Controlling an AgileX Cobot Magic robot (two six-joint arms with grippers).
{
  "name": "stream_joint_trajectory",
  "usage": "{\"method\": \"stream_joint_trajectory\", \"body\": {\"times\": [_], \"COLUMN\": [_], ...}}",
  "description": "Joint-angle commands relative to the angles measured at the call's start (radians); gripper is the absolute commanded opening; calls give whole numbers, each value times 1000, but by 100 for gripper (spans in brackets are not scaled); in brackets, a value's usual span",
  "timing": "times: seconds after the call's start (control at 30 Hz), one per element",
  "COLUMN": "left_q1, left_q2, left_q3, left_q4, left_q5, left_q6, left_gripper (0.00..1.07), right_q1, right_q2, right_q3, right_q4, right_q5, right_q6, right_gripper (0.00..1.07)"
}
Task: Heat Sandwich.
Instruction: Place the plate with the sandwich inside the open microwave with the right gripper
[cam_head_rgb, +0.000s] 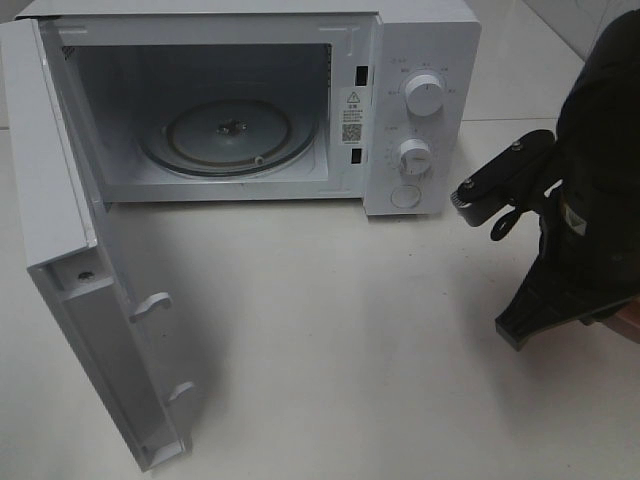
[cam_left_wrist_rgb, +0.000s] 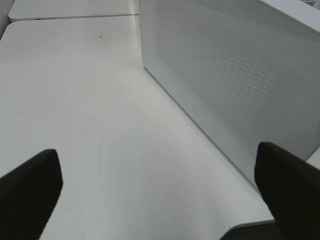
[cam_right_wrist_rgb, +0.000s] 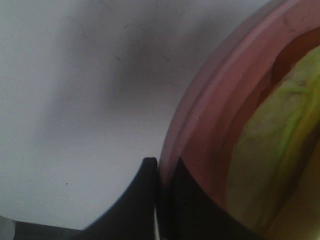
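The sandwich (cam_right_wrist_rgb: 270, 165), with pale yellow-green filling, lies on a round pink plate (cam_right_wrist_rgb: 220, 115) in the right wrist view. My right gripper (cam_right_wrist_rgb: 160, 200) is shut on the plate's rim, one finger outside it and one inside. In the exterior view my right arm (cam_head_rgb: 590, 200) is at the right edge and hides the plate, except for a pink sliver (cam_head_rgb: 630, 325). The white microwave (cam_head_rgb: 420, 60) stands at the back with its door (cam_head_rgb: 60, 200) swung open to the left and its glass turntable (cam_head_rgb: 230, 135) bare. My left gripper (cam_left_wrist_rgb: 160, 195) is open and empty beside the door's perforated outer face (cam_left_wrist_rgb: 240, 85).
The microwave's control panel with two knobs (cam_head_rgb: 424, 95) is close to my right arm. The open door juts toward the table's front on the left. The white table (cam_head_rgb: 330, 340) spreads in front of the microwave.
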Motion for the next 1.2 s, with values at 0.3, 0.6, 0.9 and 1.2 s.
{"method": "stream_joint_trajectory", "body": {"times": [0.3, 0.6, 0.9, 1.2], "left_q1": [-5, -5, -5, -5], "left_q2": [-23, -23, -23, -23], "left_q3": [3, 3, 3, 3], "left_q4": [3, 3, 3, 3], "left_q5": [-6, -6, -6, -6], "left_q6": [-6, -6, -6, -6], "left_gripper": [101, 101, 101, 101], "right_q1": [143, 268, 390, 472], "right_q2": [-37, -84, -117, -123], "right_q3": [5, 52, 80, 80], "right_q4": [2, 5, 3, 3], "right_q5": [58, 58, 60, 56], "right_q6": [-46, -81, -125, -245], "right_gripper": [2, 2, 2, 2]}}
